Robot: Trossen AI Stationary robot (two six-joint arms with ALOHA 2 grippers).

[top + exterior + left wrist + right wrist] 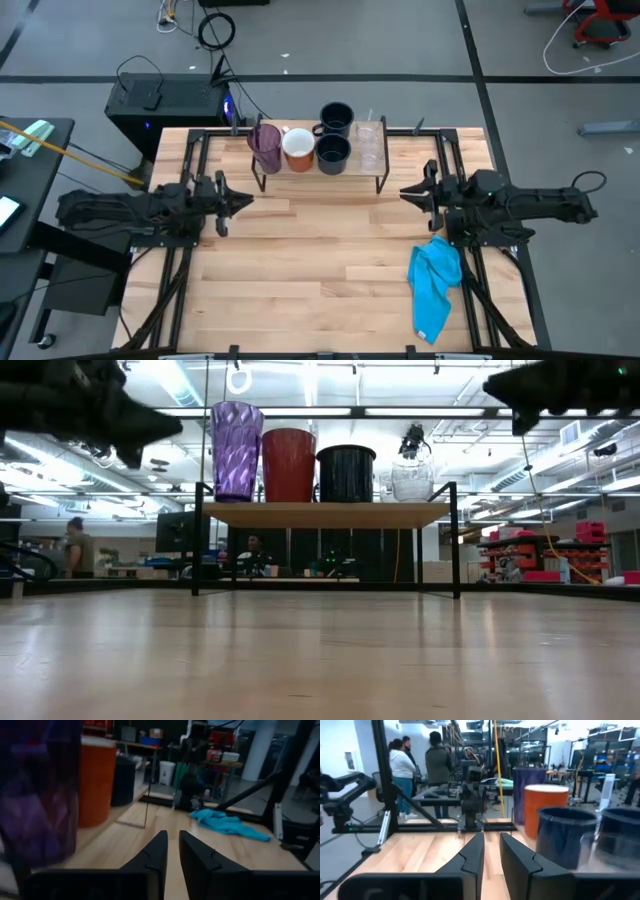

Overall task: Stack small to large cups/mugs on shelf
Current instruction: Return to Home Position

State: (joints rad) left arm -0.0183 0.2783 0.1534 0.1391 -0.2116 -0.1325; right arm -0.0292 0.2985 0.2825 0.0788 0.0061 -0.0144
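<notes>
Overhead, the wooden table [320,260] is mostly bare, with wide open room between the two arms. The shelf [312,172] stands centred by the far edge. On it, left to right, are the purple tumbler [265,146], the white-and-orange mug [298,148] and a navy mug [333,153] with the second navy mug [336,118] just behind it. The clear glasses [371,145] close the right end. The cups look empty. The left gripper [240,200] hovers near the shelf's left front corner and the right gripper [408,193] near its right one, both apart from it. A blue cloth [437,285] lies crumpled near the table's right edge.

At table height, the cups stand upright on the shelf board [325,514], with clear space beneath it. People [75,545] show in the room behind.

Each wrist view shows its own fingers [155,855] [470,857] drawn close together with only a slim gap, holding nothing.
</notes>
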